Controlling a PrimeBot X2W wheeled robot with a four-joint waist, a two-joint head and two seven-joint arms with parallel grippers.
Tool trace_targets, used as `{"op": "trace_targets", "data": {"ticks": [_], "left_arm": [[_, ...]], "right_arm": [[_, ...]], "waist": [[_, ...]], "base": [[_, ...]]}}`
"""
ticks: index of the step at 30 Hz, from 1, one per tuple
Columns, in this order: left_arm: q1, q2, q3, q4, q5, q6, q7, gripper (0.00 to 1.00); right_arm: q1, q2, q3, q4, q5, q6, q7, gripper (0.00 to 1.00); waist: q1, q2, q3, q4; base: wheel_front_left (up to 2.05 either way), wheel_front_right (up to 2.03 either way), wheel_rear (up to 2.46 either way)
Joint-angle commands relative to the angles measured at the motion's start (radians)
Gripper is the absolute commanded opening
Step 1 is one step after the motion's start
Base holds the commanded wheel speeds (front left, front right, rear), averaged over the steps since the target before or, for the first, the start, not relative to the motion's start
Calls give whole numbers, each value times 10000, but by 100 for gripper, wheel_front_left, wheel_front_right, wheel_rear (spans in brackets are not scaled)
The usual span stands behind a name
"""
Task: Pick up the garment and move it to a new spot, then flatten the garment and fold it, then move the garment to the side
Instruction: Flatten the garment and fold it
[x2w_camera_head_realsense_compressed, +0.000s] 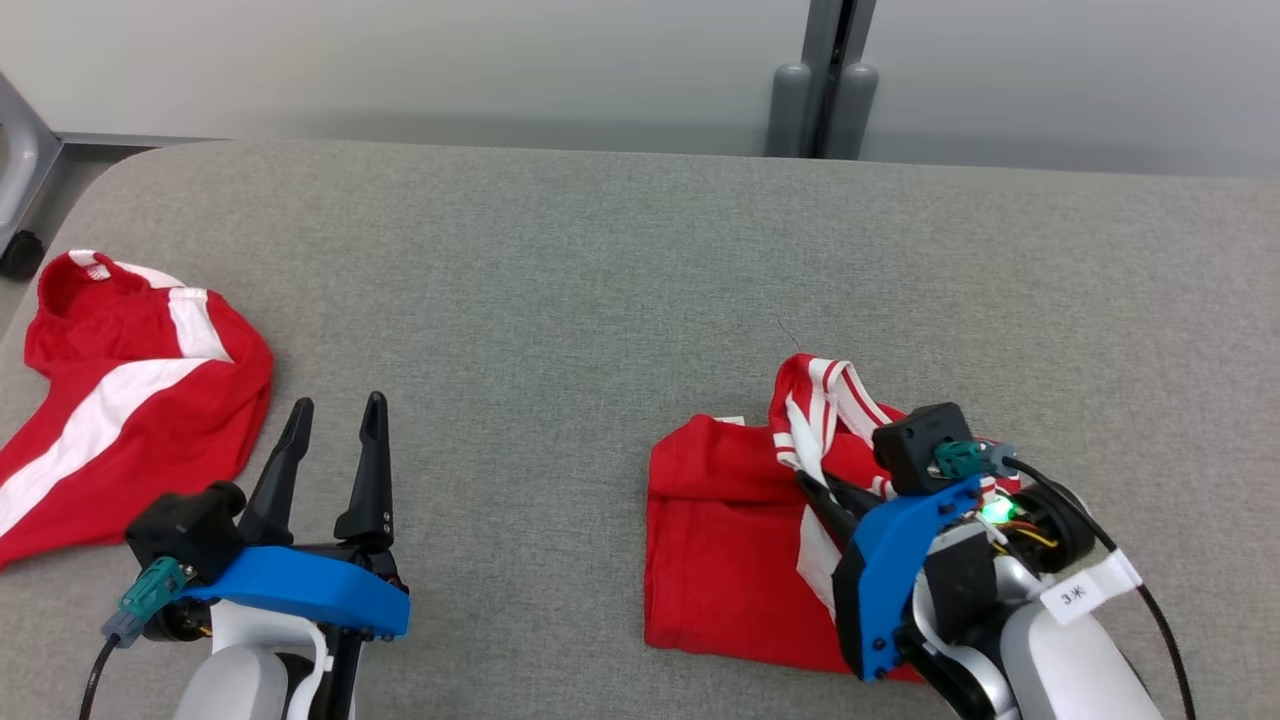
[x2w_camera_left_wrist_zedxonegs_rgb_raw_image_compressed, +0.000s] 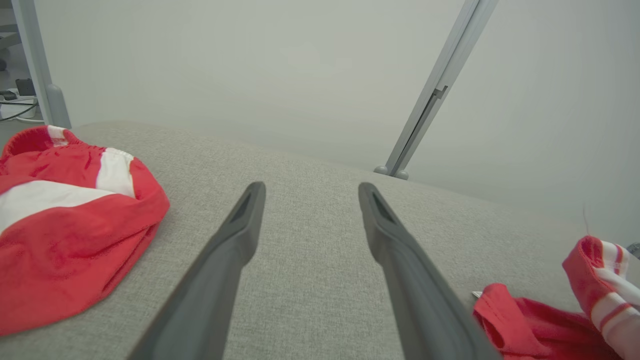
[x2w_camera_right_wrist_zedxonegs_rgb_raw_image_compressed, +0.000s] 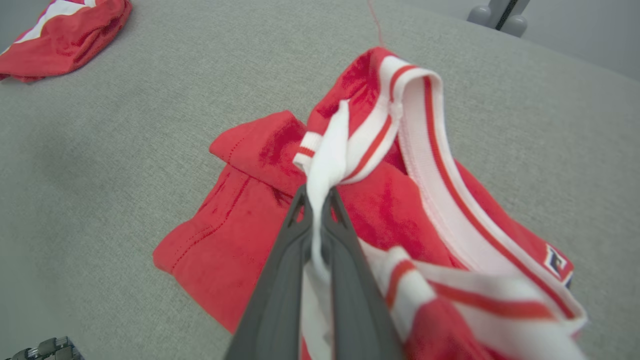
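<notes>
A red garment (x2w_camera_head_realsense_compressed: 730, 540) with white striped trim lies partly folded on the grey table at the lower right. My right gripper (x2w_camera_head_realsense_compressed: 815, 490) is shut on a white strip of its trim, which is pinched between the fingertips in the right wrist view, where the garment (x2w_camera_right_wrist_zedxonegs_rgb_raw_image_compressed: 240, 225) spreads below and the striped collar (x2w_camera_right_wrist_zedxonegs_rgb_raw_image_compressed: 425, 130) arches up to the right of the gripper (x2w_camera_right_wrist_zedxonegs_rgb_raw_image_compressed: 315, 200). My left gripper (x2w_camera_head_realsense_compressed: 335, 415) stands open over bare table at the lower left, its fingers (x2w_camera_left_wrist_zedxonegs_rgb_raw_image_compressed: 240, 220) wide apart with nothing between them.
A second red and white garment (x2w_camera_head_realsense_compressed: 110, 400) lies at the table's left edge, also seen as a red garment (x2w_camera_left_wrist_zedxonegs_rgb_raw_image_compressed: 65, 220) in the left wrist view. The grey fabric table (x2w_camera_head_realsense_compressed: 600, 280) ends at a pale wall with a grey post (x2w_camera_head_realsense_compressed: 825, 80) behind.
</notes>
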Motion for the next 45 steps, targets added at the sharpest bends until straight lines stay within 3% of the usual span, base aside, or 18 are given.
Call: {"op": "trace_targets", "data": {"ticks": [1,9,18,19,20,22,28,32,35,40,45], "left_arm": [[-151,14,-35,27,-17,-47,-20,100],[-241,-69,-299,150,-64,-95,-111,100],[-332,-47,-366,266,-108,-88,-143,100],[-352,-50,-377,273,-107,-80,-154,100],[-372,-56,-396,272,-101,-73,-166,100],[-383,-71,-430,270,-93,-53,-164,100],[-271,-60,-472,276,-127,-1,-225,100],[-98,-1,-454,157,-170,61,-201,100],[28,48,-373,33,-220,118,-229,100],[273,220,-208,-210,-298,228,-241,100],[386,286,-192,-407,-334,282,-233,100]], "right_arm": [[-453,-46,327,496,198,2,-259,0],[-1391,-43,1297,2298,326,2,-623,0],[-1647,-41,1819,3186,529,2,-934,0],[-1657,-41,1852,3241,585,2,-970,36],[-1658,-40,1867,3253,686,2,-1066,100],[-1657,-41,1981,3211,1051,2,-1295,100],[-1792,-50,2468,2050,3938,2,-2448,100],[-1788,-52,1912,976,4344,2,-3369,100],[-1407,-50,895,313,3685,2,-3793,100],[-427,-37,-1023,-560,1258,3,-4128,100],[1027,-35,-2115,-768,-848,2,-4642,100]], "waist": [[0,-2,62,167],[0,-2,170,686],[0,-2,219,849],[0,-2,219,861],[0,-2,216,869],[0,-2,197,876],[0,-2,-30,795],[0,-2,-240,713],[0,-2,-374,657],[0,-2,-439,572],[0,-2,-341,602]], "base": [[0,0,0],[0,0,0],[0,0,0],[0,0,0],[0,0,0],[0,0,0],[0,0,0],[0,0,0],[0,0,0],[0,0,0],[0,0,0]]}}
